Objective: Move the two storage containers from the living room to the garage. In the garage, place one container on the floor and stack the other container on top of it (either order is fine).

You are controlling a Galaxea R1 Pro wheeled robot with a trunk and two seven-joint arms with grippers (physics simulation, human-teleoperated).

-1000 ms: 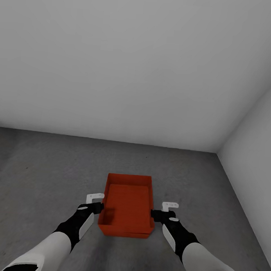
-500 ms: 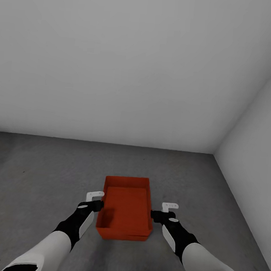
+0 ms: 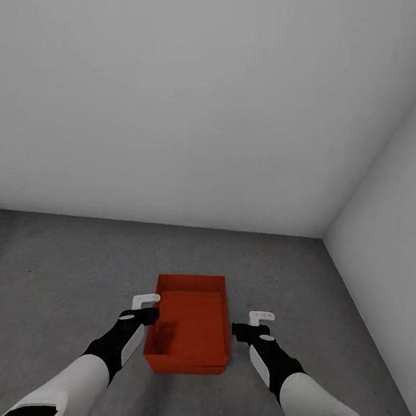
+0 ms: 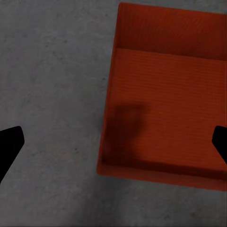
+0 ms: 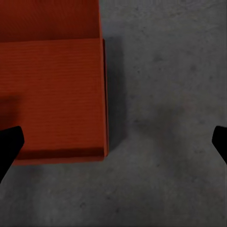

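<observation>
A red-orange storage container rests on the dark concrete floor of the garage, near a wall corner. A second rim line along its near edge hints at two bins stacked, though I cannot be sure. My left gripper hovers open over the container's left wall. In the left wrist view that container lies below the open left gripper and carries its shadow. My right gripper is open just right of the container, apart from it. The right wrist view has the container to the left, with bare floor below the open right gripper.
A plain white wall stands straight ahead and a second wall closes the right side, meeting in a corner. Bare concrete stretches to the left of the container and toward me.
The whole view has shifted a little, so the camera moved. The container now sits slightly further left between my hands, and a gap has opened between it and the right gripper.
</observation>
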